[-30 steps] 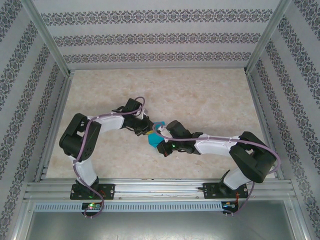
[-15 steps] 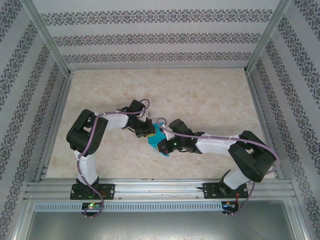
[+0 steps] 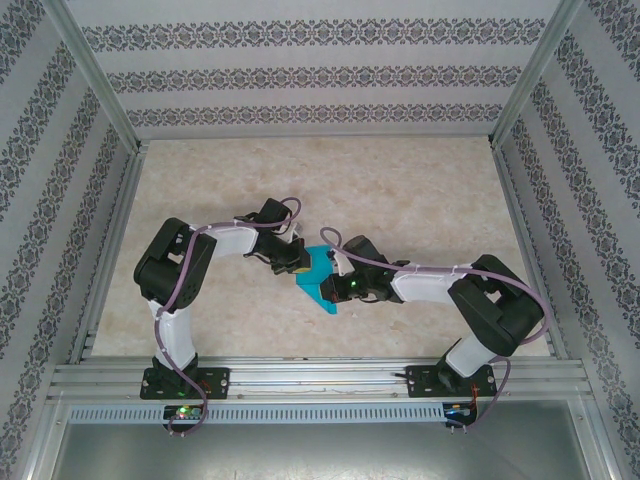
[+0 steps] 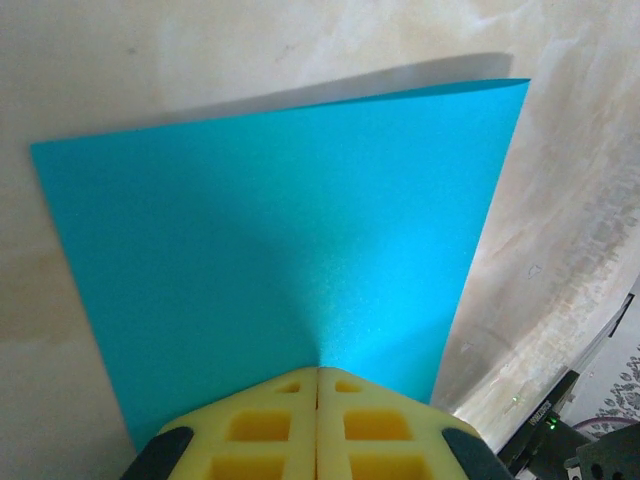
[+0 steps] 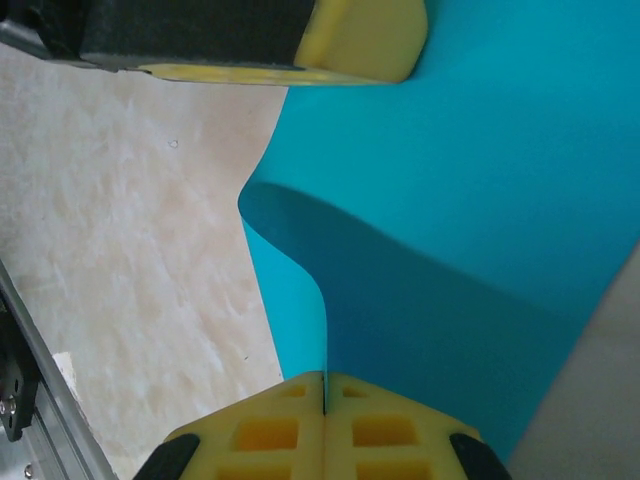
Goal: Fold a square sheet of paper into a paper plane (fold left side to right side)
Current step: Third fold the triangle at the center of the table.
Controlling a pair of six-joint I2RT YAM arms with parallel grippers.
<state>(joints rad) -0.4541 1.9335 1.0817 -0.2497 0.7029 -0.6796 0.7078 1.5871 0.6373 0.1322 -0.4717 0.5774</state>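
Both arms meet over the middle of the desk (image 3: 400,190); the left gripper (image 3: 299,265) is pressing down on top of the square sheet of paper (image 3: 318,286), the right gripper (image 3: 337,280) pinching one edge, the sheet bowed between them

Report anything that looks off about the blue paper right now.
The square sheet of paper is not lying flat. It is pressed down by the left gripper and pinched in the right gripper, and it buckles into a curved wave near the right one. No tear or crumpling is visible, and the table looks ordinary.
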